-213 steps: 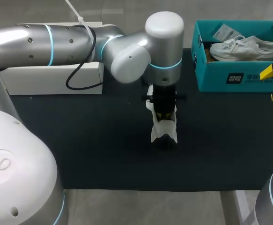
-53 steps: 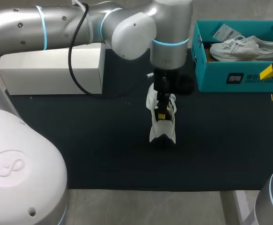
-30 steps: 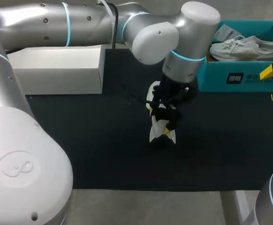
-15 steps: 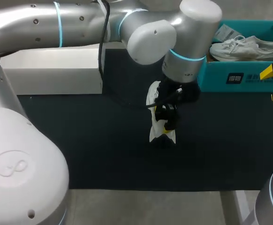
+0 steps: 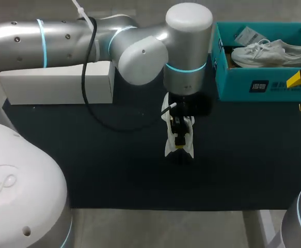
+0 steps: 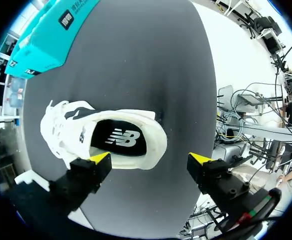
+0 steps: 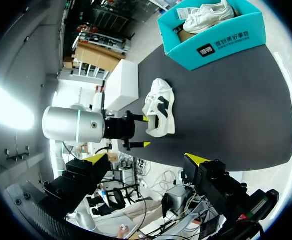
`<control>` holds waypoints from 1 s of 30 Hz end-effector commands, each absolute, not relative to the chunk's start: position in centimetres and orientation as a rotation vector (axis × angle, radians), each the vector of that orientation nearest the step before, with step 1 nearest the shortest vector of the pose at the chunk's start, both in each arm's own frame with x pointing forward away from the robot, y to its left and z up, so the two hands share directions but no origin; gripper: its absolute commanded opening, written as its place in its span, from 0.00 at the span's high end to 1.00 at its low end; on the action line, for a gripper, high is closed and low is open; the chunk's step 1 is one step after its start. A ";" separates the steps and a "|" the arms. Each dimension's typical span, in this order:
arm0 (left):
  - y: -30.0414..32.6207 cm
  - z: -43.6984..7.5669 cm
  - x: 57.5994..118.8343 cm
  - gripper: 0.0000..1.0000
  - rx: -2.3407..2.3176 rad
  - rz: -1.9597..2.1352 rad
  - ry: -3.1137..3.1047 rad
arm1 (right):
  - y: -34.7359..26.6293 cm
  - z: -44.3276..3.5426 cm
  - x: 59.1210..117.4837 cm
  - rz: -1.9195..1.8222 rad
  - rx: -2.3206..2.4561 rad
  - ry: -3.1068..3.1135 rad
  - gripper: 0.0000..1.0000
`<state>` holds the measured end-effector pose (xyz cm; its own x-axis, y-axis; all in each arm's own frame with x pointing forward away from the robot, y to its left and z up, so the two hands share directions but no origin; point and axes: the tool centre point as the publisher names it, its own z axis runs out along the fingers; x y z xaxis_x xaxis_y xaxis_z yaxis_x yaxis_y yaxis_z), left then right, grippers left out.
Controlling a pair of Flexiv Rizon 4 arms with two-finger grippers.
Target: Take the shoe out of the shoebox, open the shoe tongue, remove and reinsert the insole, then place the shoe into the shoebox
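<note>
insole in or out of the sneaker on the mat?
In. The left wrist view shows the black insole lying flat inside the opening of the white sneaker, covering its footbed.

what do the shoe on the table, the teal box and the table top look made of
Shoe: white matte upper, probably mesh or synthetic leather; its insole is black, printed. Shoebox: matte teal cardboard, judging by thin folded walls. Table: dull black covering, perhaps cloth or rubber.

Even, bright overhead light; soft sheen on the left arm [image 5: 140,54], faint shadow on the mat [image 5: 114,170] at six o'clock of the shoe [image 5: 169,146]
</note>
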<state>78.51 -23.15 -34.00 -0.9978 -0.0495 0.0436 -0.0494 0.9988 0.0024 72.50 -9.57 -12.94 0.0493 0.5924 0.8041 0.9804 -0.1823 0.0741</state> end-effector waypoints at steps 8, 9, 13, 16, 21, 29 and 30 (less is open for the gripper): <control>-24.9 -35.5 78.7 0.04 -0.132 -0.013 -3.160 | -9.5 -13.0 72.4 -0.995 -1.829 -1.576 0.00; -25.0 -35.7 78.7 0.05 -0.148 -0.014 -3.160 | -9.5 -13.0 72.4 -0.995 -1.829 -1.576 0.00; -25.1 -36.2 78.6 0.13 -0.182 -0.016 -3.155 | -9.5 -13.0 72.4 -0.995 -1.829 -1.576 0.00; -25.0 -36.6 78.5 0.16 -0.200 -0.003 -3.148 | -9.5 -13.0 72.4 -0.995 -1.829 -1.576 0.00; -24.3 -37.0 78.2 0.24 -0.156 0.039 -3.158 | -9.5 -13.0 72.4 -0.995 -1.829 -1.576 0.00; -23.5 -37.4 78.0 0.26 -0.145 0.060 -3.161 | -9.5 -13.0 72.4 -0.995 -1.829 -1.576 0.00; -23.5 -37.6 78.0 0.27 -0.148 0.063 -3.161 | -9.5 -13.0 72.4 -0.995 -1.829 -1.576 0.00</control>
<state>78.20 -23.92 -37.40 -0.9956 0.0906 -0.0218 0.0912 0.9955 -0.0271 72.50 -9.57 -12.94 0.0493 0.5924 0.8041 0.9805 -0.1823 0.0741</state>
